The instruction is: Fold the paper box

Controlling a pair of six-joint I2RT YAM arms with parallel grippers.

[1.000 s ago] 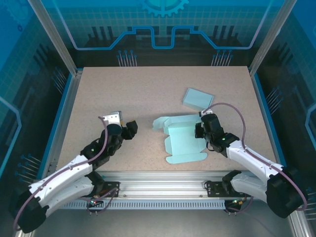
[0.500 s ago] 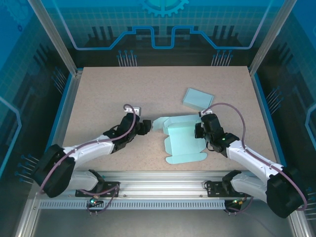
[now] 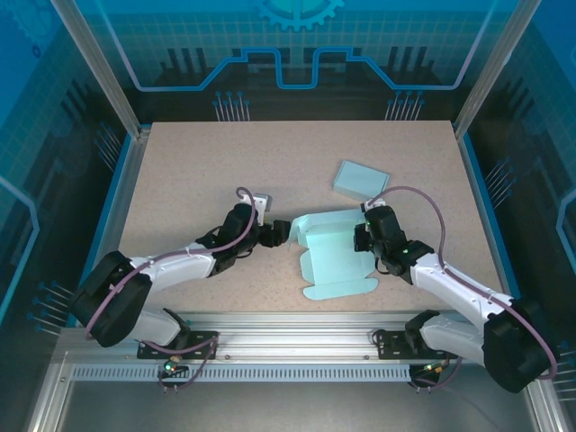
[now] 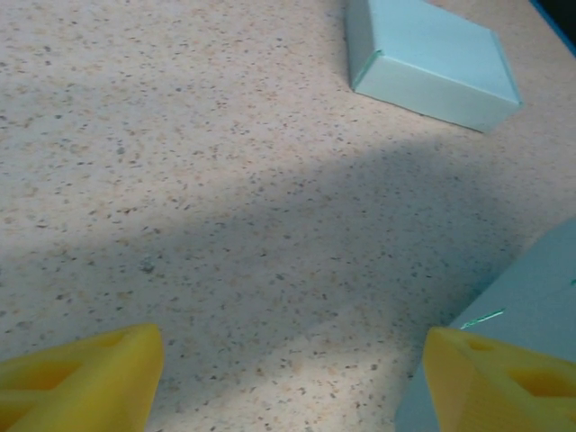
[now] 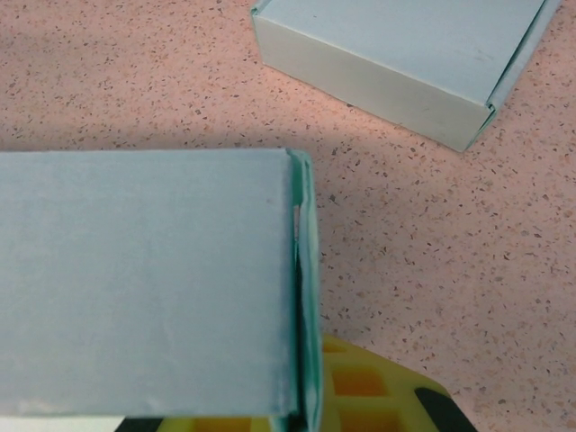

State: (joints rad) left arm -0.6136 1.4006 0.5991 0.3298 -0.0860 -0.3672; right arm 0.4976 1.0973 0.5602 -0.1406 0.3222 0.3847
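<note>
Looking at a half-done paper box (image 3: 333,261), opened out on the surface (image 3: 198,171) right of centre, with a finished box (image 3: 362,179) near it on the far side. Got the right claw (image 3: 364,239) pinched tight on the raised right-hand wall (image 5: 144,306), holding it upright. Got the left claw (image 3: 281,232) spread wide with nothing in it, still moving just beside the left flap (image 4: 540,288), one yellow finger (image 4: 499,382) right at the flap's edge going by the wrist view.

For the fold itself, my two cents: keep that right pinch firm to stop any skating across the surface. Slide one finger of the left claw under the flap instead of shoving it edge-on, or risk a crumple. Lift along the crease, not at a corner. Bring the flap up square to the base before closing on it. Go slow near vertical to beat the spring-back of thin card. Can't tell about pre-scored creases from here, so expect some fight. Also mind the finished box, near enough to get bumped on a wide swing.
</note>
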